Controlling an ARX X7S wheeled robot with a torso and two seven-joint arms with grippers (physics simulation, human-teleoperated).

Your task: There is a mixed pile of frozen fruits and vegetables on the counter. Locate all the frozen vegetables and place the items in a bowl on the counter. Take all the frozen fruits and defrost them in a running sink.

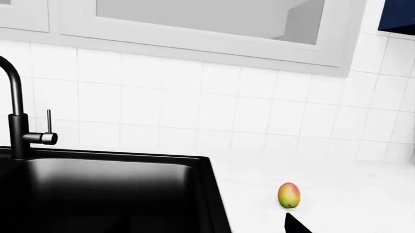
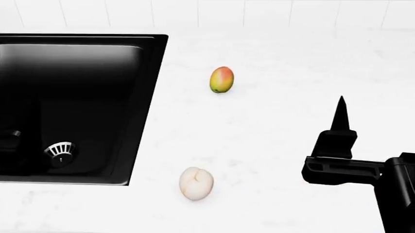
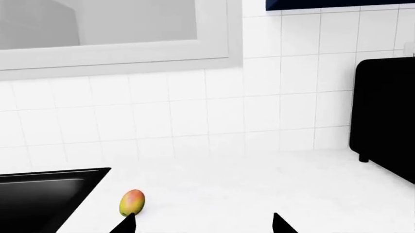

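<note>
The small yellow-green and red mango (image 2: 222, 79) lies on the white counter (image 2: 292, 58), a little right of the black sink (image 2: 77, 63). My right gripper (image 2: 340, 119) hovers over the counter to the mango's right and nearer me. In the right wrist view its fingertips (image 3: 126, 224) stand wide apart with nothing between them, and the mango (image 3: 131, 202) lies just beyond one tip. In the left wrist view one fingertip (image 1: 295, 225) shows far off centre, close to the mango (image 1: 288, 195); the other is lost against the sink (image 1: 110, 194). The sweet potato, zucchini and bowl are out of view.
A pale cream rounded thing with a crease (image 2: 196, 183) lies on the counter near the sink's front right corner. The black faucet (image 1: 19, 121) stands behind the basin; a silver strainer (image 2: 60, 150) sits in it. A black appliance (image 3: 386, 121) stands against the tiled wall.
</note>
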